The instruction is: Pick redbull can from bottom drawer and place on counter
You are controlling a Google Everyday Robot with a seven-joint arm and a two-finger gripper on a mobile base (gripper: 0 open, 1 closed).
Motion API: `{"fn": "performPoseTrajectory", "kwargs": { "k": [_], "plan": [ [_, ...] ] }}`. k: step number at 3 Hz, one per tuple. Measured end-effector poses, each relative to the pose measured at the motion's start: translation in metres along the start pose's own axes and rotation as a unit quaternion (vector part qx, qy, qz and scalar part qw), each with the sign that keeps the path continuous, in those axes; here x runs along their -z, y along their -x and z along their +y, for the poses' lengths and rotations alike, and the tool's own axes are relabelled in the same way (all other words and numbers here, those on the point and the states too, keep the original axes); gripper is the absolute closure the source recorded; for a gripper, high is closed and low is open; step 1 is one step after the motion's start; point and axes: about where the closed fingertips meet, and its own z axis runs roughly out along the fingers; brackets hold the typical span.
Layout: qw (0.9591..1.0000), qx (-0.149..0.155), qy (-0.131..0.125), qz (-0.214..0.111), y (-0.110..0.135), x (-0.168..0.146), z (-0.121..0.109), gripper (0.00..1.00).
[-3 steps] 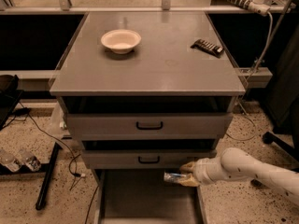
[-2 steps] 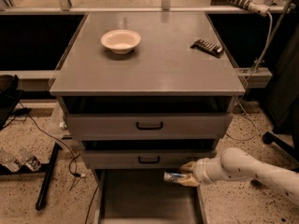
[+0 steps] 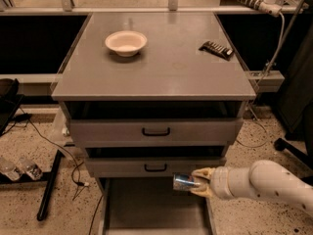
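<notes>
The redbull can (image 3: 182, 182) is a small silver-and-blue can lying on its side in my gripper (image 3: 198, 182), which is shut on it. The gripper comes in from the right on a white arm and holds the can above the right part of the bottom drawer (image 3: 151, 207), just in front of the middle drawer's face. The bottom drawer is pulled out, a shallow grey tray. The counter (image 3: 161, 67) is the broad grey top above the drawers.
A white bowl (image 3: 125, 42) sits at the counter's back left. A dark ridged remote-like object (image 3: 215, 49) lies at the back right. Two upper drawers with black handles (image 3: 155, 131) are slightly open. Cables and a black stand lie on the floor at left.
</notes>
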Motion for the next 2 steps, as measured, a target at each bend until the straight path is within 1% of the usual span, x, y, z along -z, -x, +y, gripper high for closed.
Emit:
{"fn": "performPoseTrajectory", "kwargs": {
  "k": [1,2],
  "plan": [
    [0.997,0.062,-0.044,-0.013,0.058,0.059,0.015,1.0],
    [0.9911,0.106,-0.079,-0.014,0.105,0.122,0.01,1.0]
  ]
}}
